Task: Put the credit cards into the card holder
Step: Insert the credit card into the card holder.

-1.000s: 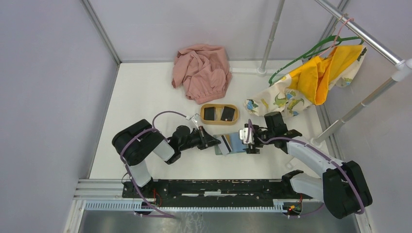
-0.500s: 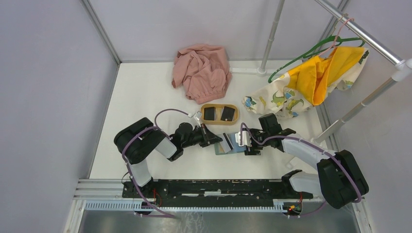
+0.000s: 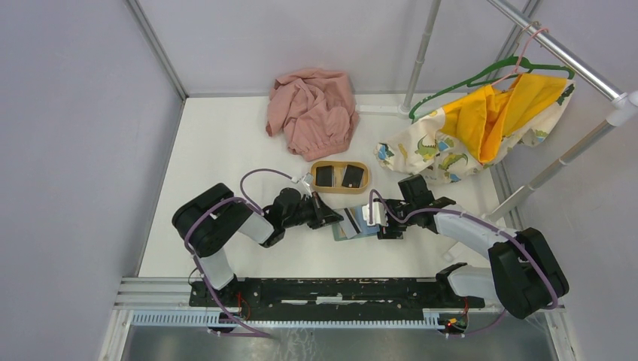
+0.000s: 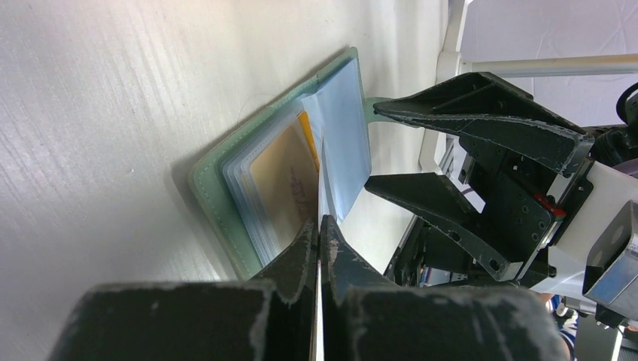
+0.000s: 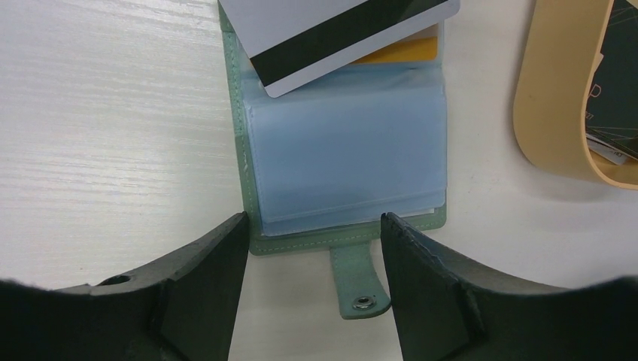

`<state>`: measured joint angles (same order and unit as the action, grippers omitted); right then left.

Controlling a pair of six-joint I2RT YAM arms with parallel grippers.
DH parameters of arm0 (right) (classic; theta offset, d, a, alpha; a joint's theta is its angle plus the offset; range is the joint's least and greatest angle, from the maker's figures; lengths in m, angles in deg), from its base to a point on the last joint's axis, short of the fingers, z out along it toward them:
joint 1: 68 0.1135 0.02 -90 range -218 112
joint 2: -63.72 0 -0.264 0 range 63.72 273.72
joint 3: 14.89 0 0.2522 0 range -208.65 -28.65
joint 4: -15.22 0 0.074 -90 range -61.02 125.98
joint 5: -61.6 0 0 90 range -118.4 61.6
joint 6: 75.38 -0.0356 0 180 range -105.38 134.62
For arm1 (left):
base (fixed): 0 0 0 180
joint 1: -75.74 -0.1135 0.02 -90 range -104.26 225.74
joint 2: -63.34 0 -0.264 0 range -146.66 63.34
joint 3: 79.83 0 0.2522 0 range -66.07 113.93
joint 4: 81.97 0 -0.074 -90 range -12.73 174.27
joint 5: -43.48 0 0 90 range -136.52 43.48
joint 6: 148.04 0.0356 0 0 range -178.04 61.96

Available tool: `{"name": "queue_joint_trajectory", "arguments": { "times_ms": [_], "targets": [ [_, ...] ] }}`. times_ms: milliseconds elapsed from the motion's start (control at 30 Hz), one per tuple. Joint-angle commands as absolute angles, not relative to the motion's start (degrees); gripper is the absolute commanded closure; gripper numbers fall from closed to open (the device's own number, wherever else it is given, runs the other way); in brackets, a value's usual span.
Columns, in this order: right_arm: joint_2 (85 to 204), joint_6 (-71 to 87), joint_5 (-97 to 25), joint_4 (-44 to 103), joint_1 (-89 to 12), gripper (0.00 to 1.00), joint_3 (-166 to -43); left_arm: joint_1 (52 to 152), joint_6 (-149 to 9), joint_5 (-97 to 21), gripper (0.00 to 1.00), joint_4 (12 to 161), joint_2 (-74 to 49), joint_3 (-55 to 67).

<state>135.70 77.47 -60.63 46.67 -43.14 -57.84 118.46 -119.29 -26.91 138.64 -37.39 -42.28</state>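
We can read no text anywhere. Faint marks on the gold card [image 4: 282, 188] and on the black card [image 5: 615, 75] at three o'clock are too blurred.

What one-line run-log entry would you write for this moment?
left gripper: shut on pale black-striped plastic card | card: partly over open grey-green folding card holder | right gripper: open, astride holder's tab edge

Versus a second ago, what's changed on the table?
The right gripper lowered slightly, jaws open at the card holder's tab end. The left gripper, shut on the striped credit card, nudged it right over the holder. The hanging garment swung slightly. The tray, black cards and pink cloth stayed put.
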Motion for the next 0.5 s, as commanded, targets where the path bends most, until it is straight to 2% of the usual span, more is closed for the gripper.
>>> {"name": "queue_joint_trajectory", "arguments": {
  "times_ms": [0,467],
  "targets": [
    [136.5,77.2,-58.8,46.7,-42.5,0.3,-59.9,118.8,-116.0,-27.8,0.98,138.5,-37.3,-40.4],
    [136.9,77.0,-58.4,47.1,-41.8,0.32,-60.1,120.3,-117.8,-28.5,0.98,138.5,-39.7,-39.0]
  ]
}}
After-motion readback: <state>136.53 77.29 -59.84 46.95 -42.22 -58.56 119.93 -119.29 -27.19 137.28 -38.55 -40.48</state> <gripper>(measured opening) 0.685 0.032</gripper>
